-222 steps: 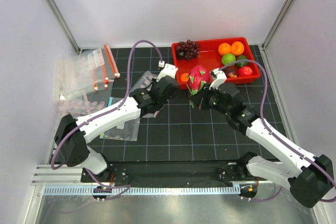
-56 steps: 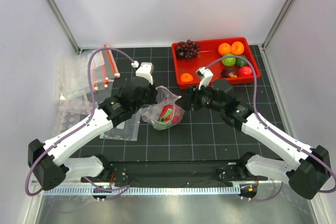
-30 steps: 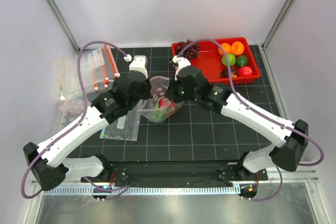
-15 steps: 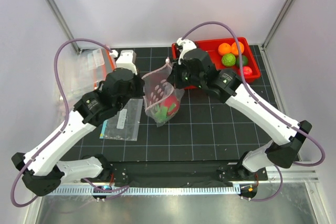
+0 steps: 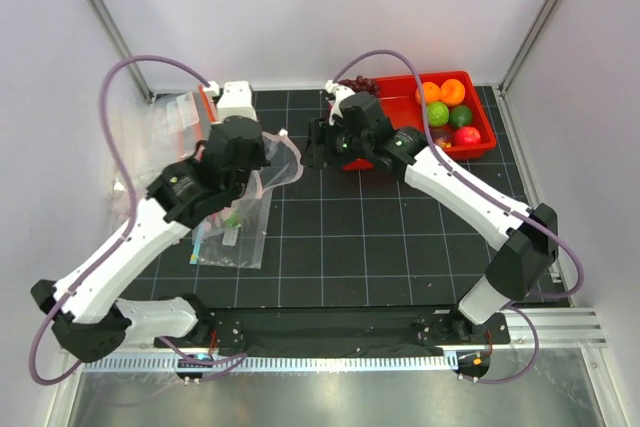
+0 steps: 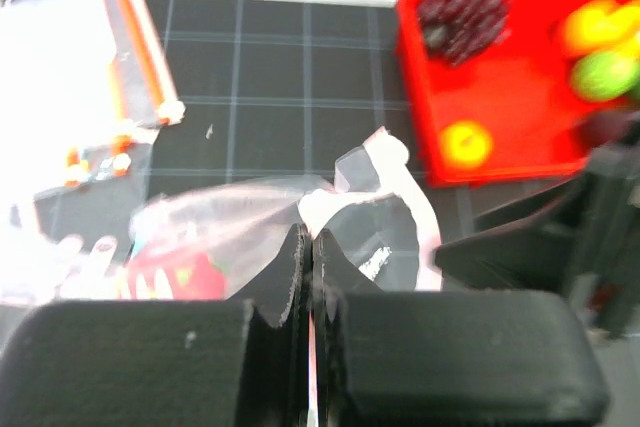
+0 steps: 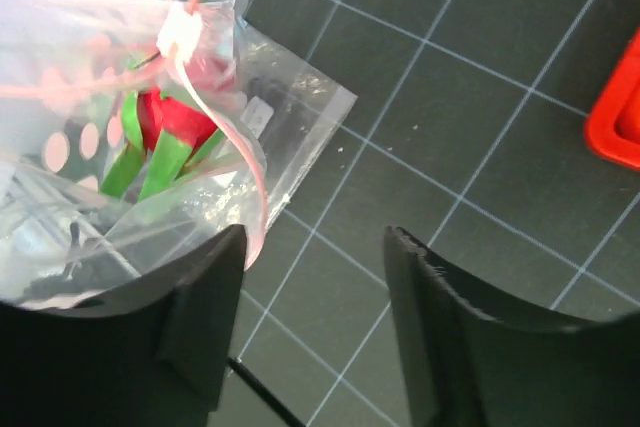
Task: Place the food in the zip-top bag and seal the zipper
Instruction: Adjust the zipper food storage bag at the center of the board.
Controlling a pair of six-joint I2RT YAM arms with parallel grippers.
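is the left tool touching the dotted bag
Touching. The left wrist view shows the left tool shut, with the pink-edged film of the dotted bag clamped in it.

text: none legible | labels: none readable | numbers: none | signs: none

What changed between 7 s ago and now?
The dragon fruit went from the right gripper into the dotted bag. The right gripper has let go and is open; the left gripper, shut on the bag's rim, carried it leftward. The red tray stayed put.
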